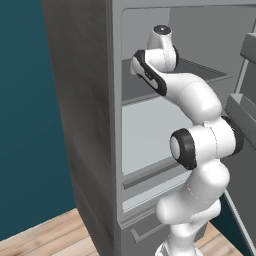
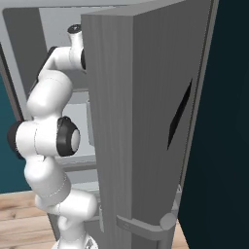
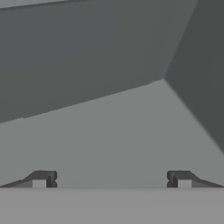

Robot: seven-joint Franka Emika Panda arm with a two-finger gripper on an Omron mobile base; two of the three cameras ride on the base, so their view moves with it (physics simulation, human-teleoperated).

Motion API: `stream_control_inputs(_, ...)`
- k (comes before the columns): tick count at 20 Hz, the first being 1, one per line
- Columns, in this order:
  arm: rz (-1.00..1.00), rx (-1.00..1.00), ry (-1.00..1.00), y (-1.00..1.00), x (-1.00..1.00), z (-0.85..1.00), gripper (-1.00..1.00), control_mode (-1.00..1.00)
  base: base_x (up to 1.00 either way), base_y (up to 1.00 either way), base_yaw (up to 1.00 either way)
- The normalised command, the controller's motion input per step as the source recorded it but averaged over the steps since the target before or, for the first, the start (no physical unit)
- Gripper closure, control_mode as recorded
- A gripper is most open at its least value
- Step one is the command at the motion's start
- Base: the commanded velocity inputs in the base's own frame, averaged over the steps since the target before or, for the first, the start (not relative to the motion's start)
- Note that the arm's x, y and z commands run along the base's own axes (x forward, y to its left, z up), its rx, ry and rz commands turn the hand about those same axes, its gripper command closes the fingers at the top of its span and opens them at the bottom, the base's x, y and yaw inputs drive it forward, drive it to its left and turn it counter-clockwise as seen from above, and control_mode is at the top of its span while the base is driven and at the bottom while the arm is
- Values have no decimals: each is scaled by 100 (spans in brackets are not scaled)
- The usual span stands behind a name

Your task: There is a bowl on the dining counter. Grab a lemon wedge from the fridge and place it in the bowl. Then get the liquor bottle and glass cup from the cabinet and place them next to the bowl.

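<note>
Two fingertips [image 3: 43, 178] sit at the bottom of the hand view, far apart, nothing between them: gripper [image 3: 111, 179] fully open and holding nothing. Ahead of it is bare grey fridge interior, floor running up to the back wall, side wall cutting in at upper right of the frame. No lemon wedge visible there, so I can't say where it is; could be on another shelf or out of the camera's cone.

Open jaws make sense here: reach-in phase of the first step, pre-shaped for a small wedge before contact.

Fridge [image 1: 80, 125] is open. In the left base view its cavity fills the centre to upper right, with a dark shelf [image 1: 200, 72] across the upper part and the door's bins at the right edge. In the right base view the open door [image 2: 141, 121] takes up the middle of the frame and blocks most of the cavity.

Arm [image 1: 200, 145] pose: rises from the lower right of the left base view, elbow folded out at mid-right, forearm angled up and left, wrist and hand pushed into the upper compartment above that shelf. Wrist looks close to the shelf edge, so clearance is my worry.

Bowl, bottle and cup steps not started, by my read.
</note>
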Motion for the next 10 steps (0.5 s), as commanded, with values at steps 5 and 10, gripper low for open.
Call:
stream_control_inputs(5,0,0,-3,0,0,-4,-100,-100,0,0,0)
stream_control_inputs(10,0,0,-8,0,-19,-1,-100,-100,0,0,0)
